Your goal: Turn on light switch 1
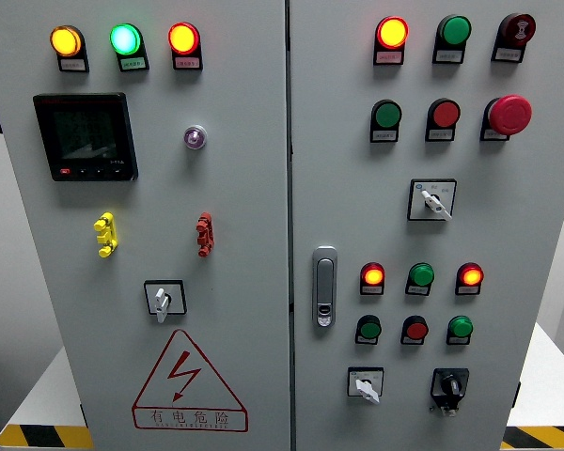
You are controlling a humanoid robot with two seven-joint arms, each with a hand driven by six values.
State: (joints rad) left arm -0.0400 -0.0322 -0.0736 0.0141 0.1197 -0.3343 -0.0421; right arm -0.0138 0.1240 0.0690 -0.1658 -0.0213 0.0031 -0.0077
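Two grey cabinet doors are filling your view, the left door (235,75) and the right door (545,216) meeting at a vertical seam, with a silver latch handle (324,287) sitting just right of it. Neither hand is showing in your head view, so you cannot tell how its fingers are standing or whether it is holding anything. Four rotary switches are facing you, and their labels are looking too small to read, so you cannot tell which one is light switch 1. On the left door, the lower left selector (163,299) is sitting above the red warning triangle (188,376) with its knob pointing down. On the right door, the upper selector (433,200) is pointing down to the right beneath the red mushroom button (509,114), while the bottom selector (366,385) and the black key switch (449,385) are sitting side by side near the lower edge. Across the top of the left door, a yellow lamp (66,40), a green lamp (125,38) and a red lamp (183,38) are glowing above a dark display (86,136).
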